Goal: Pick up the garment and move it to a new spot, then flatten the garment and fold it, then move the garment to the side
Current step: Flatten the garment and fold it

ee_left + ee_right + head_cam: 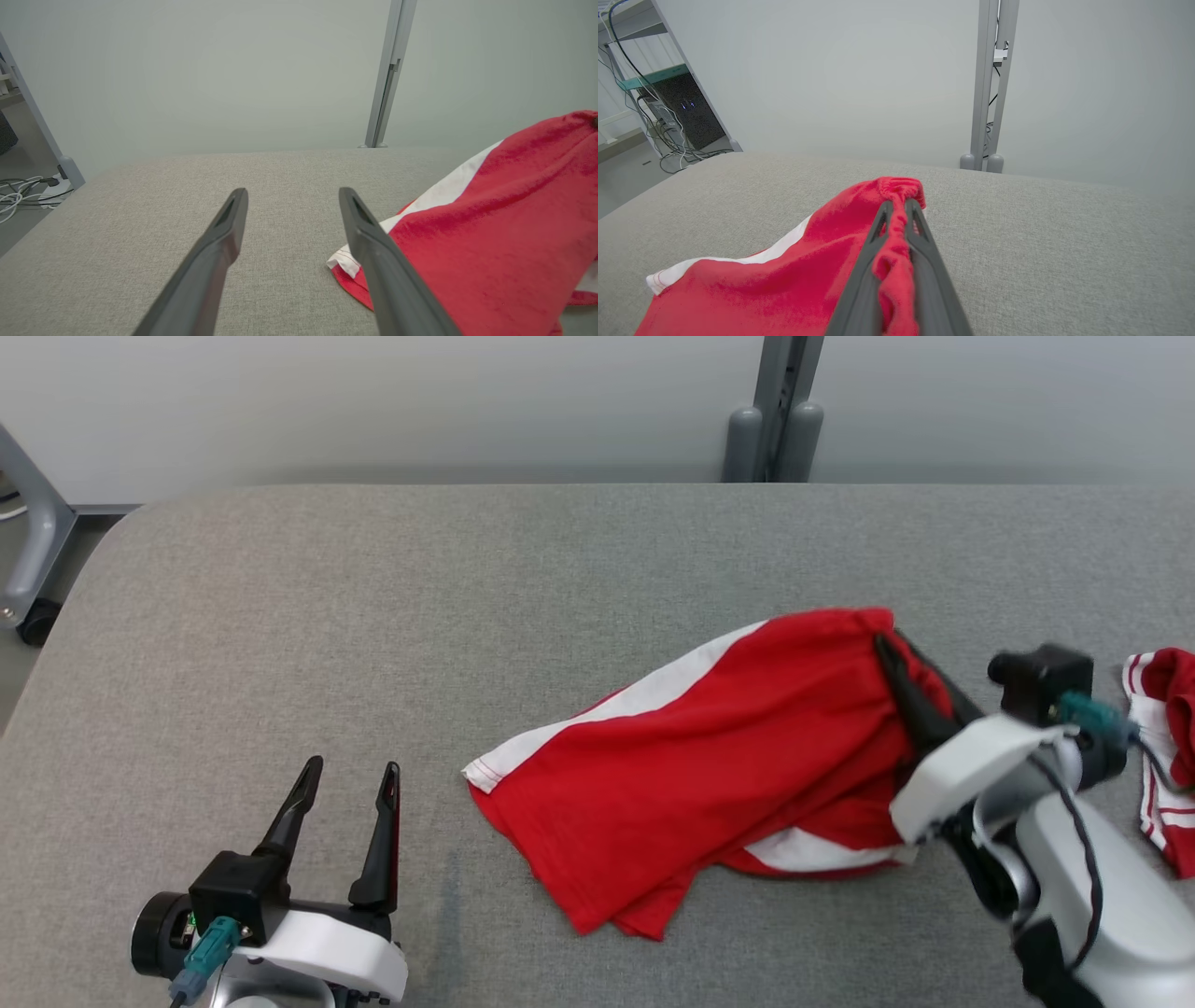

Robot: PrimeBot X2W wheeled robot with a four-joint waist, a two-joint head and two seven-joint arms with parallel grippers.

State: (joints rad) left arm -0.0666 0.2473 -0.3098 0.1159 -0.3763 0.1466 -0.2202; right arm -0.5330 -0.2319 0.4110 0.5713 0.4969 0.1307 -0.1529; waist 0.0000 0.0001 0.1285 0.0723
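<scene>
The garment (pixel 709 756) is a red pair of shorts with white side stripes, lying crumpled on the grey padded table (pixel 373 616), right of centre, except for its right end, which is held up. My right gripper (pixel 892 649) is shut on its gathered waistband at the far right end; the right wrist view shows red cloth (pixel 896 233) pinched between the two dark fingers (pixel 924 261). My left gripper (pixel 355 773) stands open at the lower left, apart from the cloth. In the left wrist view its fingers (pixel 219 242) frame bare table, with the garment (pixel 490 224) just to their right.
A second red-and-white garment (pixel 1167 747) lies at the table's right edge. A grey post (pixel 775 420) stands behind the far edge. A frame leg with a caster (pixel 33 569) is off the left corner; cables and a rack (pixel 677 112) stand beyond.
</scene>
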